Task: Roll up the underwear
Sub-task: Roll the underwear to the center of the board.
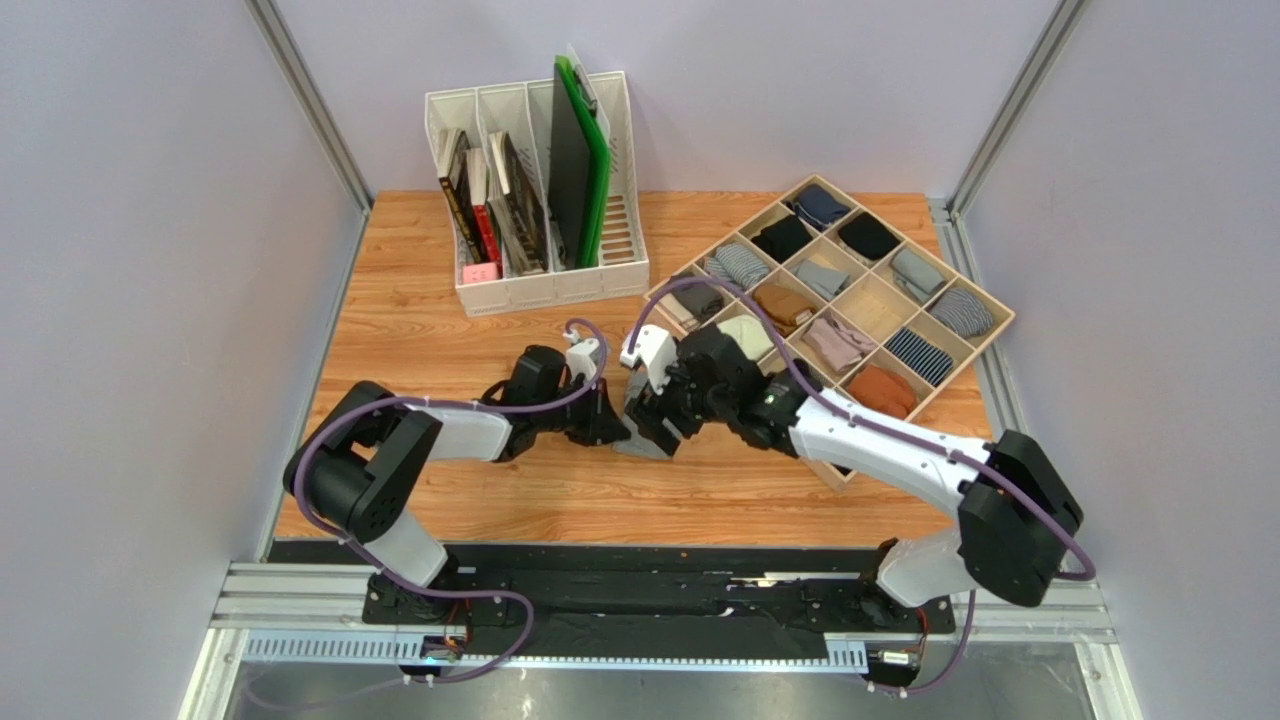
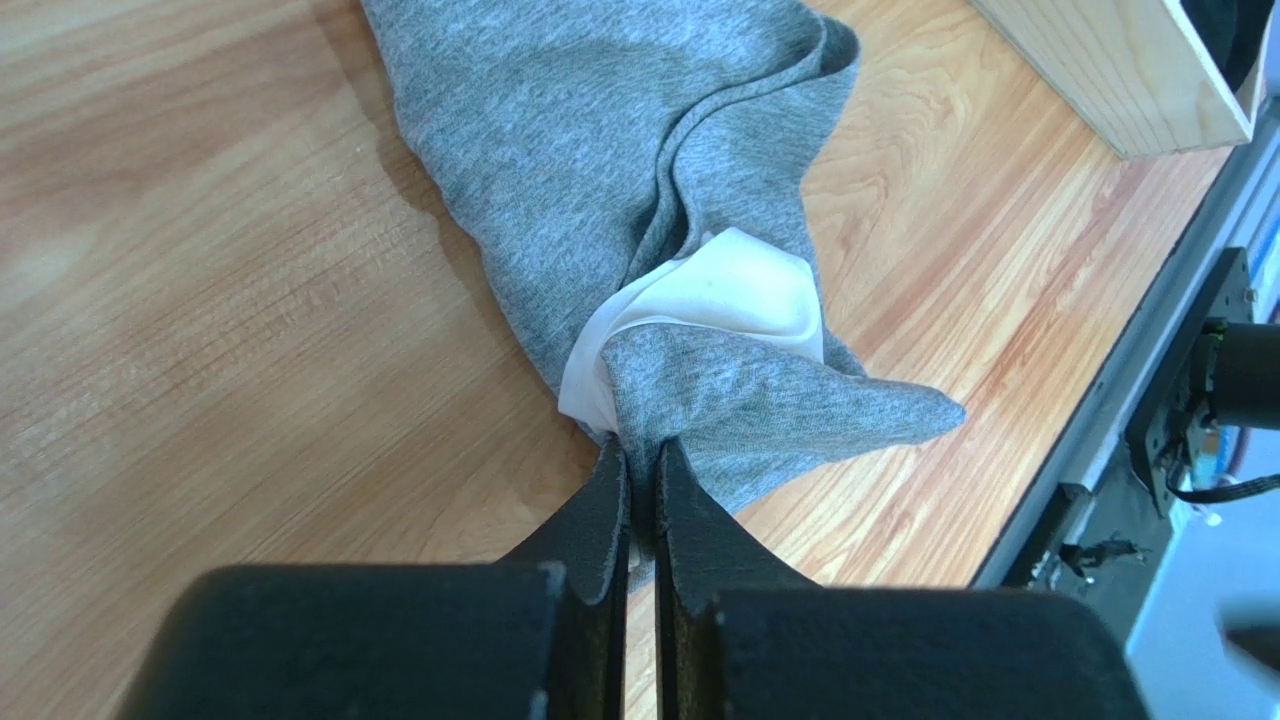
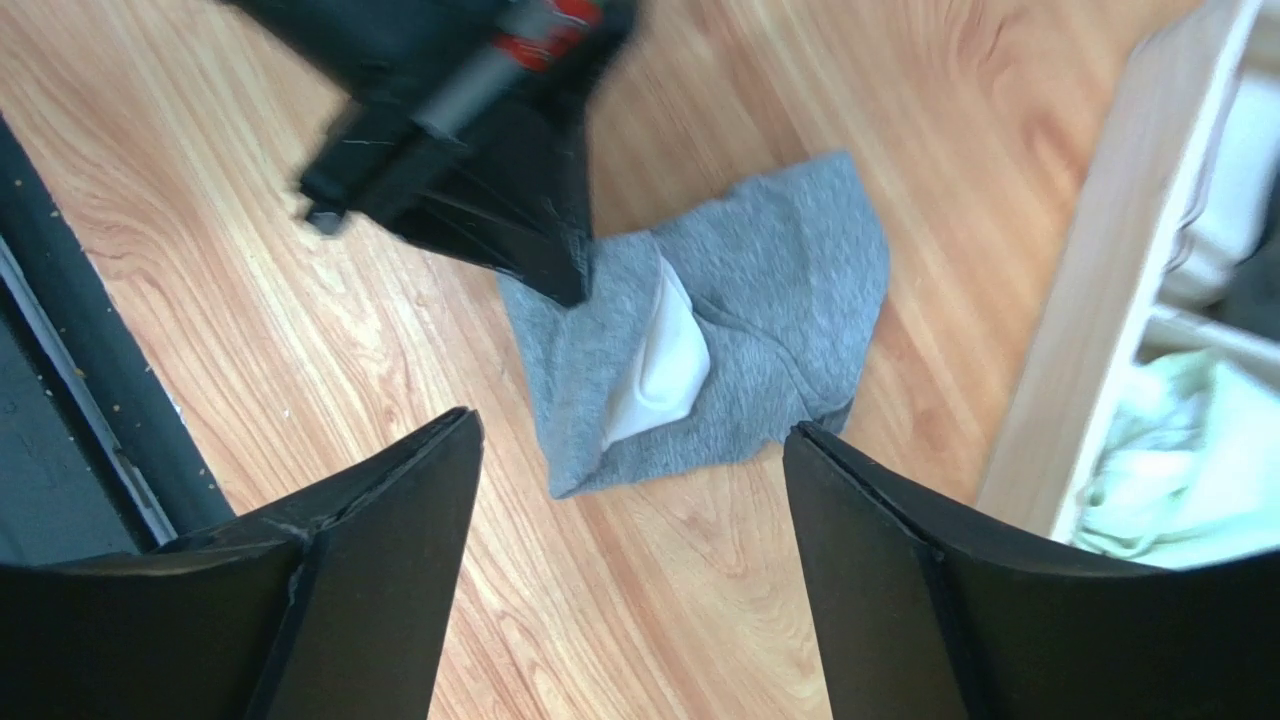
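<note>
The underwear (image 2: 631, 165) is a crumpled heather-grey knit with a fold of white waistband (image 2: 721, 293) showing; it lies on the wooden table (image 2: 196, 330). My left gripper (image 2: 640, 450) is shut on the grey cloth at its near edge. In the right wrist view the underwear (image 3: 751, 285) lies just beyond my right gripper (image 3: 631, 428), which hangs open above the bare wood with nothing between its fingers; the left gripper's black fingers (image 3: 526, 248) pinch the cloth's left corner. From above, the underwear (image 1: 649, 443) is mostly hidden between the two grippers.
A wooden divider tray (image 1: 984, 318) with rolled bundles in its cells stands at the right, its edge (image 3: 1104, 255) close to the underwear. A white file rack (image 1: 559, 278) with books and a green board stands at the back. The table's front rail (image 2: 1120, 375) is near.
</note>
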You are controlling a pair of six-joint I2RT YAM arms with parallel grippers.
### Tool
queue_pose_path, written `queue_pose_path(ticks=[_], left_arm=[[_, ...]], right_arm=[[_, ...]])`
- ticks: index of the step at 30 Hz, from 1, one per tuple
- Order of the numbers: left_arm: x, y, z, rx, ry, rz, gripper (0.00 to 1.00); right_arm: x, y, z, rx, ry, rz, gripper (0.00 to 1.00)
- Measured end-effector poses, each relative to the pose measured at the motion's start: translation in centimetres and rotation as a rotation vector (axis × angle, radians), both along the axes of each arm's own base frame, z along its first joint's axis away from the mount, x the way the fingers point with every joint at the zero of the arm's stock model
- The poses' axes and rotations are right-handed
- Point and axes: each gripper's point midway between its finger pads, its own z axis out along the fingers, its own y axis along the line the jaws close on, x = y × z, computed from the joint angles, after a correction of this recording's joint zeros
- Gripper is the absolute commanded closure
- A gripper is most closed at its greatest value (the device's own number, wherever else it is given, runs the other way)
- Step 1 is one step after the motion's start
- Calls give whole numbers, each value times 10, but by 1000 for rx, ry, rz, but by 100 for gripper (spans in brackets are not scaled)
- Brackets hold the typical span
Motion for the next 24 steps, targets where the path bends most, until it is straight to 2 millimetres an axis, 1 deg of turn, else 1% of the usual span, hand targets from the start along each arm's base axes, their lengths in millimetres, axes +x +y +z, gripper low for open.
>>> queue_pose_path(ticks=[2,3,5,6,7,10,12,15,18,24], left_arm=[[0,-2,0,5,26,-8,100],[0,-2,0,8,42,-13,100],[0,-2,0,9,63,-18,100],[1,-2,-1,8,75,-19,100],[0,-1,-1,5,91,-23,100],[0,1,-1,-4,118,-28,100],[-2,4,-2,-8,140,-30,100],[-5,7,-2,-13,167,-35,100],[-7,9,-2,-19,185,-39,100],[-8,10,-2,-14,212,-56,100]], right_arm=[[-11,9,9,1,-76,27,27],[-18,16,10,-3,-108,51,29],[-33,27,3,-18,-136,102,35],[-40,31,-4,-30,-138,126,39],[-46,33,-12,-45,-135,143,41],[-44,31,-29,-83,-136,143,42],[-40,26,-42,-115,-144,128,45],[-35,23,-52,-149,-152,121,48],[-34,24,-57,-160,-158,124,48],[-35,24,-59,-165,-187,124,48]])
